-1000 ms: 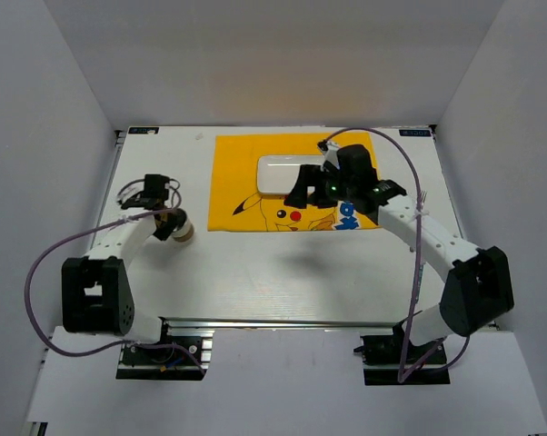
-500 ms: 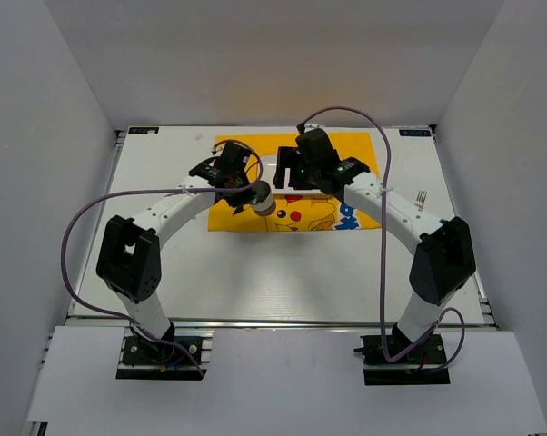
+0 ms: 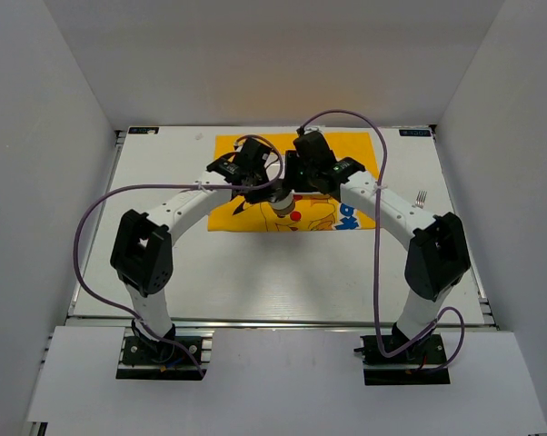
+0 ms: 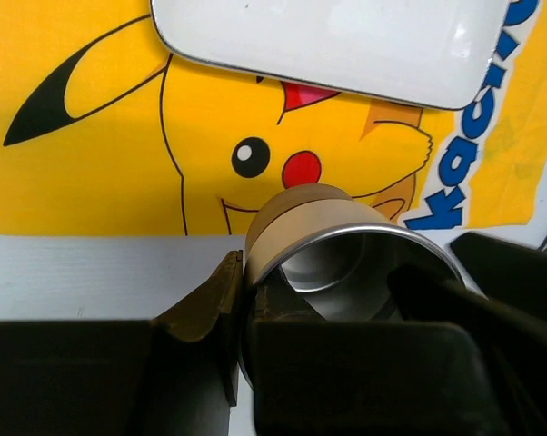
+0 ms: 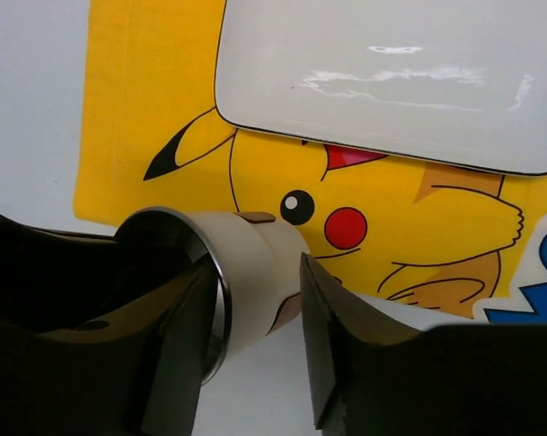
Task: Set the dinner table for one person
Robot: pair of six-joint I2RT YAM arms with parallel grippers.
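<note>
White table (image 3: 255,272) fills the whole booth floor, right under both arms. Over the 6 o'clock edge of the one yellow mat (image 3: 228,159), my left end effector (image 4: 333,300) is pinching the one cup (image 4: 301,218), which is roughly upright. Right end effector (image 5: 255,268) straddles it; can't tell if it's squeezing. One plate (image 4: 328,36) at 12, one fork (image 3: 421,196) at 3.

One cup (image 5: 251,263), one plate (image 4: 328,41), one mat (image 4: 92,182), one fork (image 3: 422,196).
</note>
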